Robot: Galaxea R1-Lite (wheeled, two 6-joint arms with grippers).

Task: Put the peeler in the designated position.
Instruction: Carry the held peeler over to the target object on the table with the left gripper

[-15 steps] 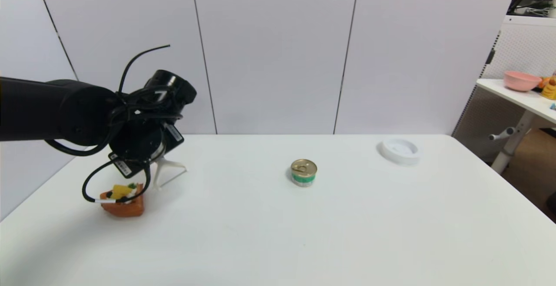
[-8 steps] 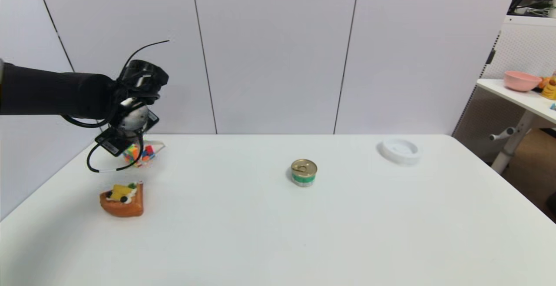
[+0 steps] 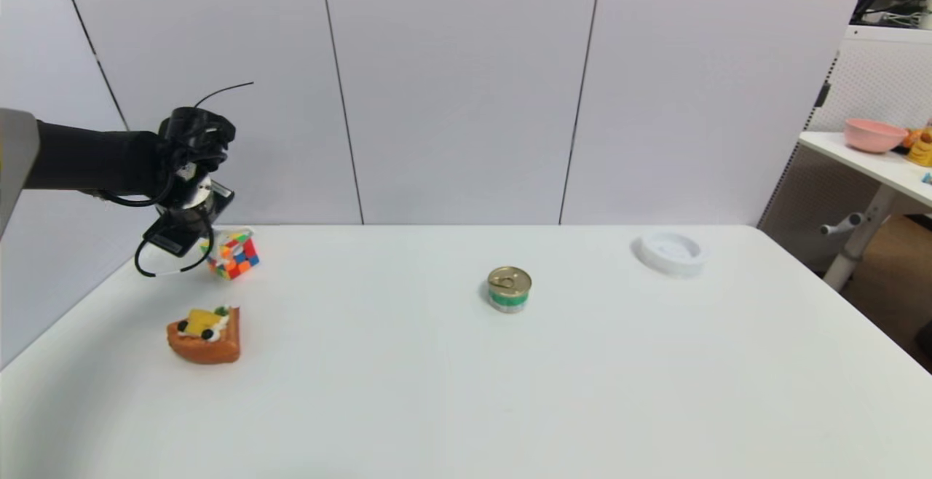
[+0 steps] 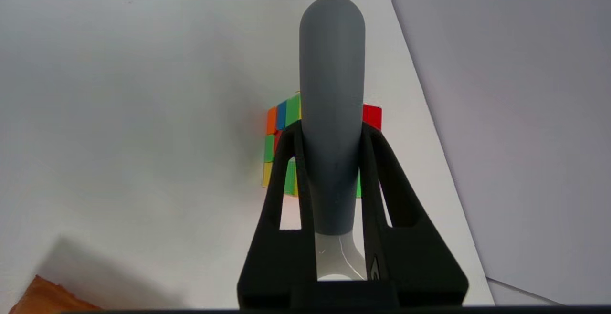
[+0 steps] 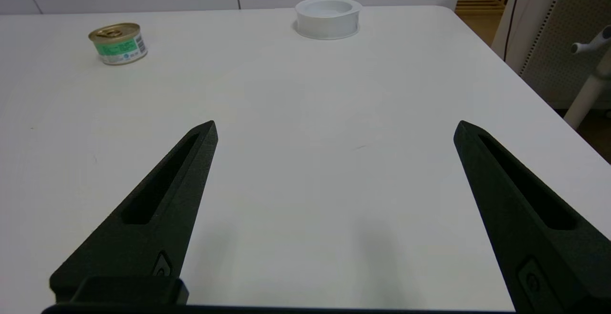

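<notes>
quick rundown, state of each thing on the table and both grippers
peeler: held off the table, handle clamped between the fingers
left gripper: shut on the peeler, raised above the cube at the table's far left
right gripper: open, empty, low over bare table
cube: scrambled, resting on the table
can: upright, lid sealed
cake slice: resting on the table
dish: upright, empty

A colourful puzzle cube, cake slice, tin can and what seems a white dish sit on the table.
</notes>
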